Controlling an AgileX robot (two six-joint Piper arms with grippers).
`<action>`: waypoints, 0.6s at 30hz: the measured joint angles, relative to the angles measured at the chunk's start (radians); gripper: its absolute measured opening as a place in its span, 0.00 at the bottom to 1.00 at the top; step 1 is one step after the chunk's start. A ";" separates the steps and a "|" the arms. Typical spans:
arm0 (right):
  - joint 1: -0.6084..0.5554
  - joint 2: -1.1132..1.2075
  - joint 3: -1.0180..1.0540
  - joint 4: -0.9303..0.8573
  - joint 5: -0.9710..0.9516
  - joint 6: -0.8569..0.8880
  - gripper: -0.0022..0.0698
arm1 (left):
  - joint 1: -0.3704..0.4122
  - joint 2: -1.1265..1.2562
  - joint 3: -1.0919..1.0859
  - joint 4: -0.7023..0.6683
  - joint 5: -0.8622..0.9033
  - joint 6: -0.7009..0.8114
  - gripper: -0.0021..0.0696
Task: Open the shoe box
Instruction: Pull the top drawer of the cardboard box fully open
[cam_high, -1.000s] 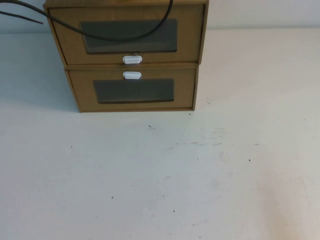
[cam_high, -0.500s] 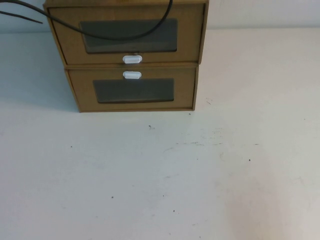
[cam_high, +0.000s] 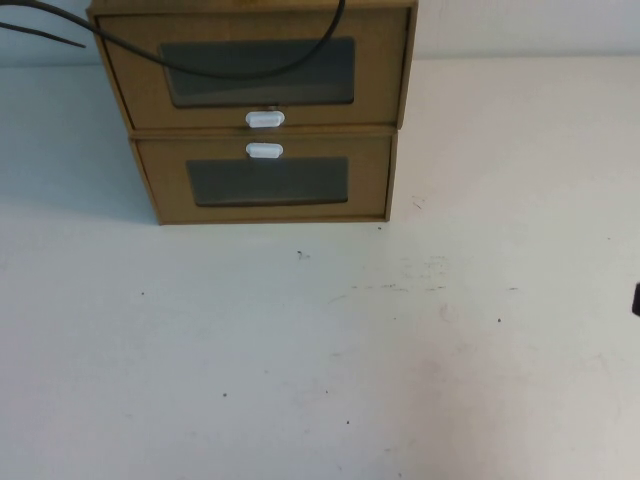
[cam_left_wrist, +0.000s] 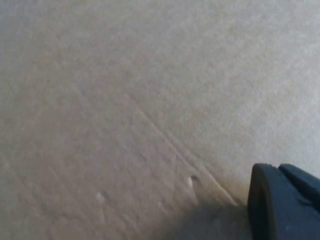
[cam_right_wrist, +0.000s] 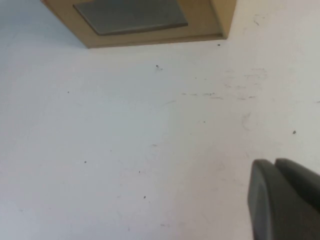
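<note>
Two brown shoe boxes are stacked at the back of the table. The upper box and the lower box both have a dark window and are closed. Each carries a white handle: the upper one and the lower one. My right gripper is shut and holds nothing; it hangs over bare table in front of and to the right of the lower box. Only a dark sliver of it shows in the high view. My left gripper is shut, close over the table, outside the high view.
A black cable droops across the upper box's front. The white table has small specks and scuff marks in front of the boxes.
A dark sliver of my right gripper has come in at the high view's right edge, and a faint shadow has shifted on the table's lower right. The boxes have not moved.
</note>
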 joint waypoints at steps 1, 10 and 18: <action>0.004 0.039 -0.035 -0.002 0.012 -0.013 0.01 | 0.000 0.000 0.000 0.000 0.000 -0.002 0.02; 0.293 0.333 -0.332 -0.160 -0.011 0.036 0.01 | 0.000 0.000 0.000 0.000 0.000 -0.007 0.02; 0.670 0.607 -0.537 -0.511 -0.069 0.249 0.01 | 0.000 0.000 0.000 0.000 0.000 -0.022 0.02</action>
